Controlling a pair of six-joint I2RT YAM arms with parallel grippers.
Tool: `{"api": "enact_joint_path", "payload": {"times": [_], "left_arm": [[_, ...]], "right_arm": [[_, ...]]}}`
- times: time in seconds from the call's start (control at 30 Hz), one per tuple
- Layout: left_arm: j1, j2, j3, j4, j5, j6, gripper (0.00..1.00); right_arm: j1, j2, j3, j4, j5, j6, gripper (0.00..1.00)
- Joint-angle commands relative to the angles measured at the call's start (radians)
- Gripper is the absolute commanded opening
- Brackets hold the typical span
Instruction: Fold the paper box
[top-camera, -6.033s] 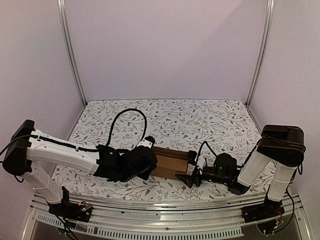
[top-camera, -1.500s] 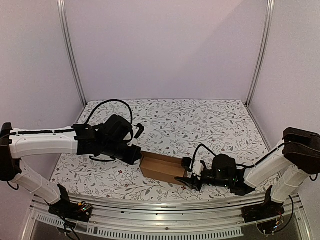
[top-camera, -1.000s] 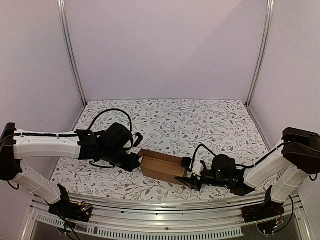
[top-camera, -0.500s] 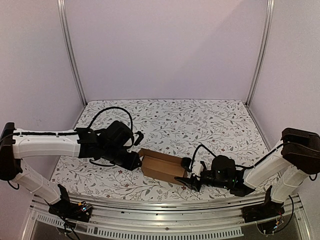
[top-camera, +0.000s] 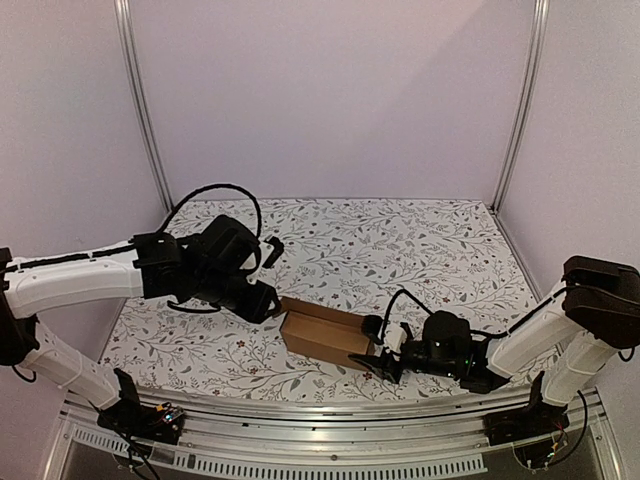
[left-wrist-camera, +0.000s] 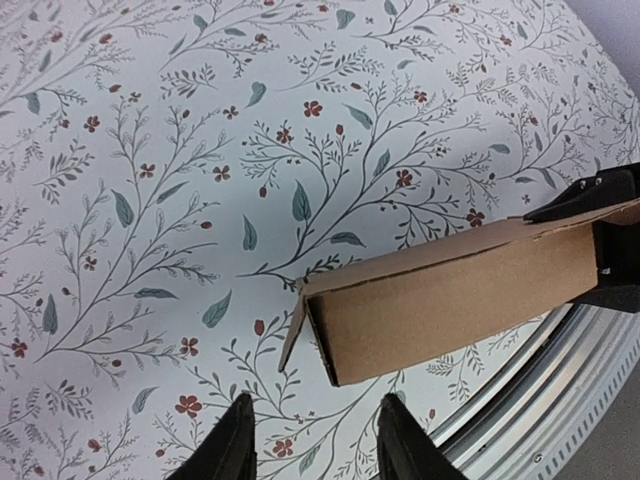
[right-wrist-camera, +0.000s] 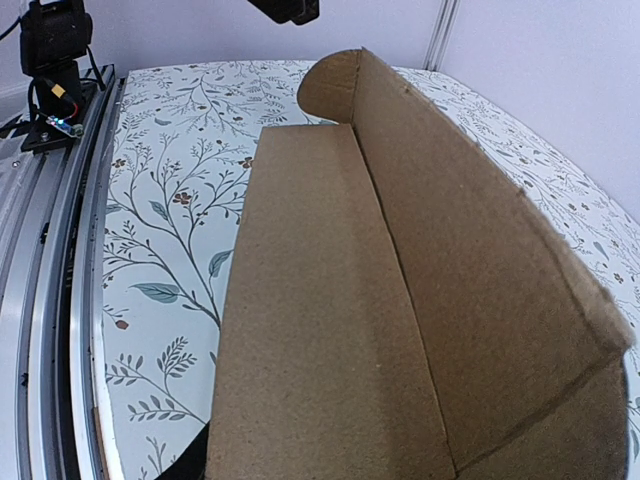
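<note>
The paper box (top-camera: 322, 336) lies on the surface (top-camera: 420, 235) just ahead of the left end effector (left-wrist-camera: 318, 440), whose fingers (left-wrist-camera: 236, 446) stand apart, while the right end effector (top-camera: 384, 358) seems clamped on its far end, so I'd nudge the loose end flap (left-wrist-camera: 293, 338) in squarely against that hold.

Setting: a robotics laboratory test cell. Plain pale lilac wall panels (top-camera: 330, 100) enclose the work area on the left, right and far sides, joined by upright aluminium corner posts (top-camera: 143, 110). A ribbed aluminium mounting rail (top-camera: 330, 430) runs along the near edge and carries two white-and-black robot arms (top-camera: 80, 285) with exposed black cables (top-camera: 215, 186). A floral-printed table cover (top-camera: 400, 240) lines the work surface.
</note>
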Motion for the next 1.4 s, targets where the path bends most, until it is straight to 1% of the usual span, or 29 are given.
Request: {"api": "enact_joint_path", "payload": {"times": [0.0, 0.1, 0.3, 0.67, 0.73, 0.83, 0.93, 1.13, 1.37], "left_arm": [[0.013, 0.054, 0.035, -0.039, -0.014, 0.077, 0.41], [0.025, 0.093, 0.040, -0.006, 0.017, 0.100, 0.41], [0.042, 0.160, 0.071, -0.001, 0.027, 0.125, 0.33], [0.045, 0.197, 0.110, -0.008, 0.016, 0.147, 0.25], [0.045, 0.202, 0.112, -0.008, 0.017, 0.149, 0.20], [0.045, 0.208, 0.115, -0.011, 0.017, 0.150, 0.08], [0.045, 0.213, 0.116, -0.017, 0.015, 0.151, 0.01], [0.045, 0.212, 0.132, -0.032, 0.017, 0.132, 0.00], [0.045, 0.214, 0.164, -0.039, 0.089, 0.021, 0.00]], "right_arm": [[0.007, 0.008, -0.001, -0.061, 0.013, -0.010, 0.32], [0.006, 0.006, -0.001, -0.063, 0.015, -0.011, 0.32], [0.007, -0.004, -0.003, -0.073, 0.016, -0.014, 0.32], [0.006, 0.004, -0.001, -0.077, 0.014, -0.019, 0.32], [0.007, 0.007, 0.000, -0.077, 0.013, -0.018, 0.32], [0.006, 0.009, 0.002, -0.075, 0.014, -0.017, 0.32], [0.005, 0.012, 0.003, -0.074, 0.014, -0.017, 0.32], [0.005, 0.015, 0.004, -0.071, 0.015, -0.016, 0.32], [0.006, 0.027, 0.007, -0.055, 0.036, 0.000, 0.31]]}}
